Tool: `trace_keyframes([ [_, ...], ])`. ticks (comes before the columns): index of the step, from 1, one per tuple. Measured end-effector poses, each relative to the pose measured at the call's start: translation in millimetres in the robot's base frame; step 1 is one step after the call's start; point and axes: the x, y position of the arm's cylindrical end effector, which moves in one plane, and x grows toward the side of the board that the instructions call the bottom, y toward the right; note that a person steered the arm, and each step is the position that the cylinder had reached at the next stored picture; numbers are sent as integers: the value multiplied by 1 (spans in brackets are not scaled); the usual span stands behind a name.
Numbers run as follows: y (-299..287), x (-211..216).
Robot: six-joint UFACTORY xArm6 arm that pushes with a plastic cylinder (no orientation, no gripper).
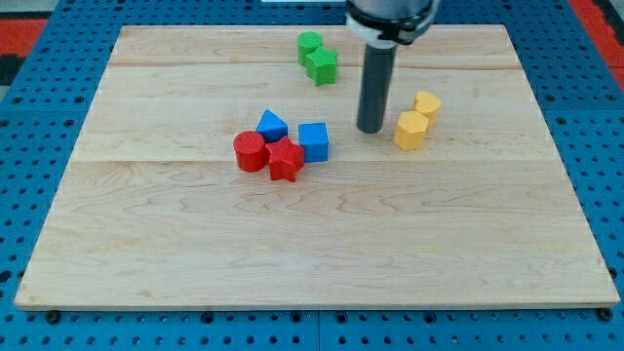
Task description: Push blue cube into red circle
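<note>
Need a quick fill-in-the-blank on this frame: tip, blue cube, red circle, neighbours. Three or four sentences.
1. My tip is on the view's ____ side of the blue cube.
2. The block between the blue cube and the red circle is a red ____.
3. The two blocks nearest the view's top are ____.
4. Just right of my tip are two ____ blocks.

Missing words: right; star; green; yellow

Pale wooden board [322, 244] fills most of the view, made of planks with seams running left to right, grain showing. It rests on a blue perforated surface [39, 117], regular holes, visible on all four sides. Red strip [593, 19] at the view's top right corner, another at top left. Light even, soft shadows. No walls or windows in view.
</note>
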Motion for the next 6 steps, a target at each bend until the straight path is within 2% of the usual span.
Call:
trace_keyframes([
  [1, 4, 42],
  [3, -59, -6],
  [4, -96, 0],
  [6, -64, -23],
])
